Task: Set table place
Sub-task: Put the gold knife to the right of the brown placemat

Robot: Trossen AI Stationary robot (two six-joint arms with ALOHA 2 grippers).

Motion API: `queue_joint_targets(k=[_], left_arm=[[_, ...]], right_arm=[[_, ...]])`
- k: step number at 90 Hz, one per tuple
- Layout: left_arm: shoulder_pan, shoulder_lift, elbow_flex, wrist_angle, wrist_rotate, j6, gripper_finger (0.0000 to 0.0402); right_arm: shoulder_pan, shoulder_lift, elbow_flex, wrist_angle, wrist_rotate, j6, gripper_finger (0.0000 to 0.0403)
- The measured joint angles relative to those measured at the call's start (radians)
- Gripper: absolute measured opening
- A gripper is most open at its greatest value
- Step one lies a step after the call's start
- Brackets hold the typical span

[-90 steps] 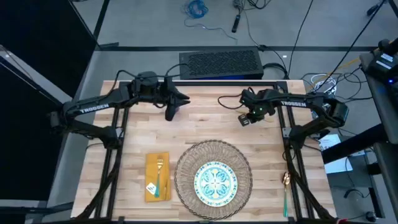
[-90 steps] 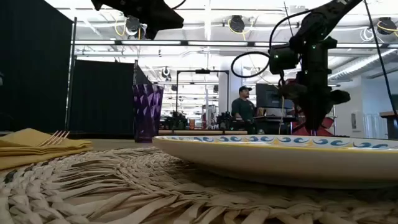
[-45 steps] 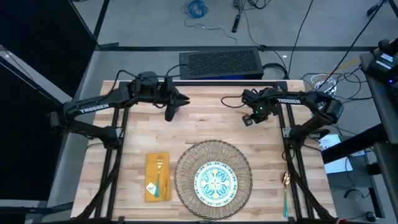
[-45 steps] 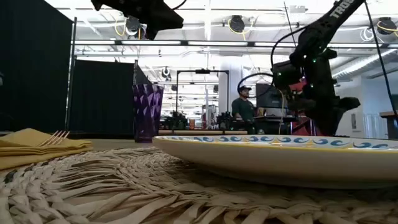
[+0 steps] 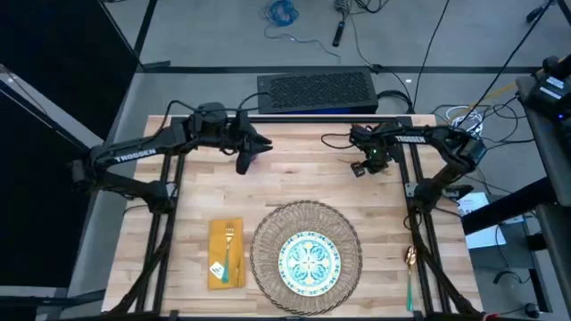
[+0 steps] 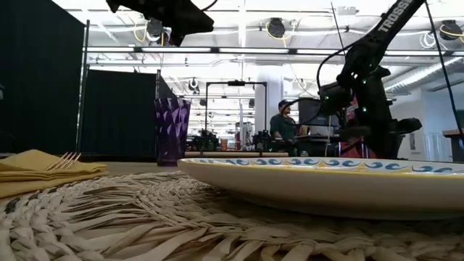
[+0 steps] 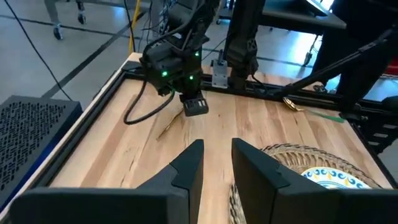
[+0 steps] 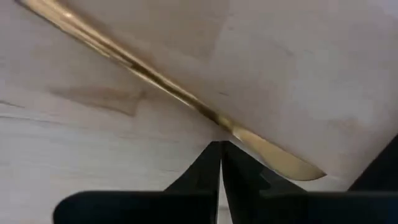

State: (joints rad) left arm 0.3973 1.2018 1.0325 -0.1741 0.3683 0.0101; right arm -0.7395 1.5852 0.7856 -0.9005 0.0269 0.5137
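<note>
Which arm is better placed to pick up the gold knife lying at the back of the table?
The right. Its gripper hangs low right over the gold knife, which fills the right wrist view, jaws shut. The left gripper sits by the purple tumbler, farther from the knife.

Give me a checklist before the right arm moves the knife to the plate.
1. Right pincer down at the knife, shut: ok.
2. Knife actually gripped: cannot tell; the tips meet right at it.
3. Bare table between mat and spoon for the knife: ok.
4. Plate centred on the mat: ok.
5. Left pincer open, apart from the right arm: ok.
6. Fork on napkin: ok.
</note>
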Motion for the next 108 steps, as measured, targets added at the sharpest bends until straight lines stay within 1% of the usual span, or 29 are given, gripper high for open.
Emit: queue_joint_targets(k=[35, 39, 46, 52, 64, 73, 92, 108], left_arm=[[0.0, 0.0, 0.0, 0.0, 0.0, 0.003, 0.0068], [0.0, 0.0, 0.0, 0.0, 0.0, 0.003, 0.0068], [0.0, 0.0, 0.0, 0.0, 0.0, 0.003, 0.0068], [0.0, 0.0, 0.0, -0.001, 0.0, 0.003, 0.0068], [0.0, 0.0, 0.0, -0.002, 0.0, -0.002, 0.0068], [0.0, 0.0, 0.0, -0.003, 0.0, -0.002, 0.0068], [0.0, 0.0, 0.0, -0.003, 0.0, 0.0, 0.0068], [0.0, 0.0, 0.0, -0.006, 0.0, 0.004, 0.0068]], right_arm=[[-0.044, 0.002, 0.003, 0.036, 0.014, -0.015, 0.0], [-0.05, 0.004, 0.011, 0.044, 0.029, -0.025, 0.0], [-0.064, 0.005, 0.031, 0.102, 0.088, -0.041, 0.0], [-0.074, 0.004, 0.047, 0.113, 0.103, -0.056, 0.0], [-0.094, 0.004, 0.079, 0.135, 0.085, -0.073, 0.0], [-0.109, 0.004, 0.089, 0.098, 0.085, -0.085, 0.0], [-0.112, 0.004, 0.092, 0.078, 0.064, -0.097, 0.0], [-0.109, 0.027, 0.092, 0.006, 0.052, -0.083, 0.0]])
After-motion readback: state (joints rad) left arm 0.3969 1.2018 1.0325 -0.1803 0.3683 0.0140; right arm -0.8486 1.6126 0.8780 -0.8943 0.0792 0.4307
